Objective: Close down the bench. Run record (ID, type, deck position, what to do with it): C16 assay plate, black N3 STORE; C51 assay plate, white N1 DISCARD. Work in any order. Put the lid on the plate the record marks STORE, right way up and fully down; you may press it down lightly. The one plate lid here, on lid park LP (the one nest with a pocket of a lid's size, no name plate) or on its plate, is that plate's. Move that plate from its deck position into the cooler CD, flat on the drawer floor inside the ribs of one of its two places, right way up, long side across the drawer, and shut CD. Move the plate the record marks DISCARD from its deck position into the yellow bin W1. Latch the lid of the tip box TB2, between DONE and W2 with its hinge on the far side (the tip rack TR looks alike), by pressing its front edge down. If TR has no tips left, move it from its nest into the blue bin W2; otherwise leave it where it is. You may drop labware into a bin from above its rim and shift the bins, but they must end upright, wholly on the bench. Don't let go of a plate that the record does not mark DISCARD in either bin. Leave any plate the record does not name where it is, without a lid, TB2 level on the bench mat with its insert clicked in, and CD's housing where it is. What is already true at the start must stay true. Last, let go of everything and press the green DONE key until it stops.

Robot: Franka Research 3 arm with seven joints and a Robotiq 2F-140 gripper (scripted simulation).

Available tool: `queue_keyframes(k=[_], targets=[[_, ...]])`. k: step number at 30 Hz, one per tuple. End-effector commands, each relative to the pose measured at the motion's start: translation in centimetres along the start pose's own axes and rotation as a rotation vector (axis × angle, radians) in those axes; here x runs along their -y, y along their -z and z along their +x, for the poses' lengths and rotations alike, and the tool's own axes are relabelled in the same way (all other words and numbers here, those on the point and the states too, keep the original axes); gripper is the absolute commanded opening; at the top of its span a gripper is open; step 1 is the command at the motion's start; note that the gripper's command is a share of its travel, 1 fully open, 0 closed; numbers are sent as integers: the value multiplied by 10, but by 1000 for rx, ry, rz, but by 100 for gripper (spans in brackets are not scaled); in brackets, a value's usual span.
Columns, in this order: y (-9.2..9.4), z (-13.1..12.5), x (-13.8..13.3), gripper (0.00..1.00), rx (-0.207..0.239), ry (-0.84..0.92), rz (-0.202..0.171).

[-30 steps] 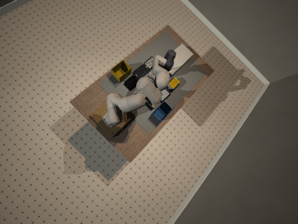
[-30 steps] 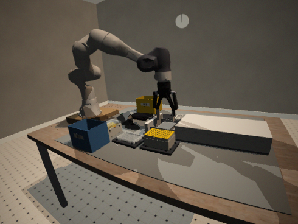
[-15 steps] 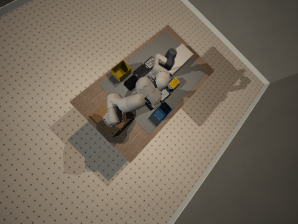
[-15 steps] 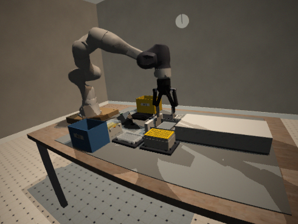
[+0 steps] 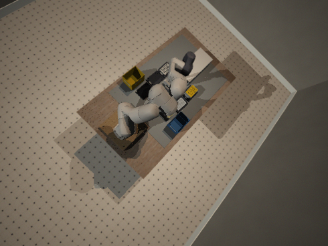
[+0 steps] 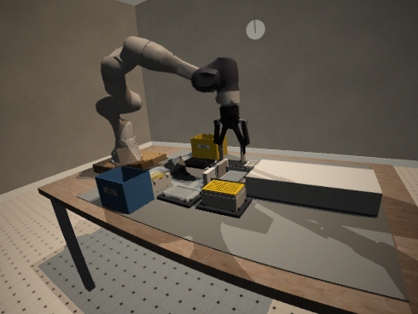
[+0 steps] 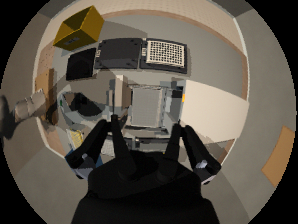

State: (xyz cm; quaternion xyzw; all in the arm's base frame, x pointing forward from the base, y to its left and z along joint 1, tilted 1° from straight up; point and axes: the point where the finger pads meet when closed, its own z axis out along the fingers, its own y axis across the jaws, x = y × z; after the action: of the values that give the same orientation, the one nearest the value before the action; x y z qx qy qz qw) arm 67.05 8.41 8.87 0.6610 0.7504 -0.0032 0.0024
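My gripper [image 6: 231, 142] is open and empty, hanging fingers down well above the deck nests. In the wrist view the gripper [image 7: 147, 124] frames a grey plate lid [image 7: 145, 106] lying flat in its nest straight below; the lid also shows in the exterior view [image 6: 233, 175]. Beyond the lid are a black assay plate [image 7: 120, 52] and a white assay plate [image 7: 165, 52], side by side. The yellow bin W1 [image 6: 206, 146] stands at the far left. The long pale cooler CD [image 6: 316, 183] lies to the right, shut. The tip rack [image 6: 223, 194] shows a full yellow top.
The blue bin W2 [image 6: 124, 188] stands at the bench's near left corner. A tip box [image 6: 159, 178] sits just behind it, and a pale plate [image 6: 182, 194] lies beside the tip rack. A second dark nest [image 7: 80, 66] lies left of the black plate.
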Motion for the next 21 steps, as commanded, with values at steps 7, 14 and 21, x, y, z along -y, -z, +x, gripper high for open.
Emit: queue_keyframes(k=[7,14,21], targets=[[11,-1,1,61,0,4,4],[21,-1,1,61,0,4,4],[30,-1,1,61,0,4,4]])
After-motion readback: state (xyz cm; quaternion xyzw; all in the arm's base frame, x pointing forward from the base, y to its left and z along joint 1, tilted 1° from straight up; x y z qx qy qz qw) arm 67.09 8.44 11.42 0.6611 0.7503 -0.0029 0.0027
